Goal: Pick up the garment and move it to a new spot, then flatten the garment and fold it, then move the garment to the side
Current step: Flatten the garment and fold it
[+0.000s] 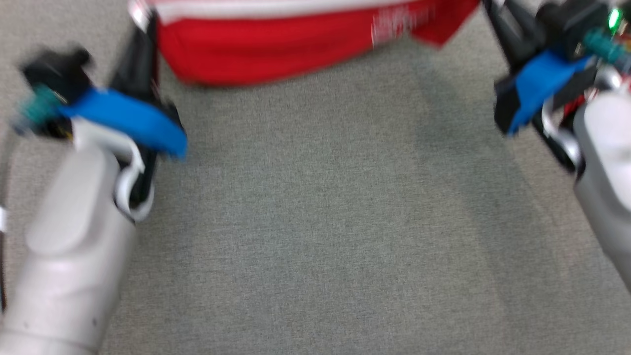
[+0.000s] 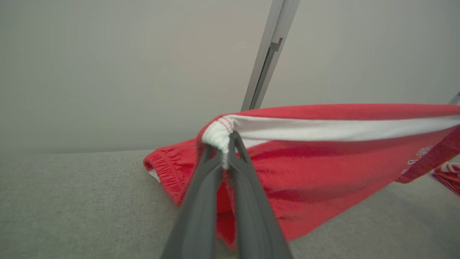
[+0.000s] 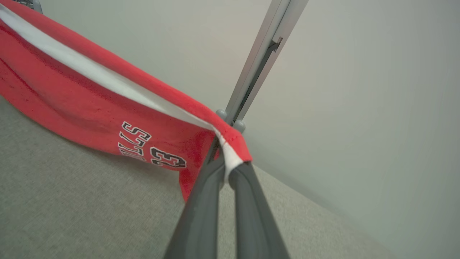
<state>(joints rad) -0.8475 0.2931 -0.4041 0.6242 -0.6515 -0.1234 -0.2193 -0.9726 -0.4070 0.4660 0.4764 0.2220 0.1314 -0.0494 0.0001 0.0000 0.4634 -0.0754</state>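
Red garment [image 2: 323,169] stretches between left pincer [image 2: 225,149] and right pincer [image 3: 226,169], both clamped on it.

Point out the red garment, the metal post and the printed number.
red garment [image 2: 323,169]: left wrist view, red cloth below the white band.
metal post [image 3: 257,57]: right wrist view, its upper stretch.
printed number [image 3: 168,158]: right wrist view, middle of the digits.

Red garment [image 2: 323,169], grey counter [image 1: 315,222].
The garment has a white stripe [image 2: 341,129] and black, white-edged lettering [image 3: 143,147]; the counter's grey is finely flecked.
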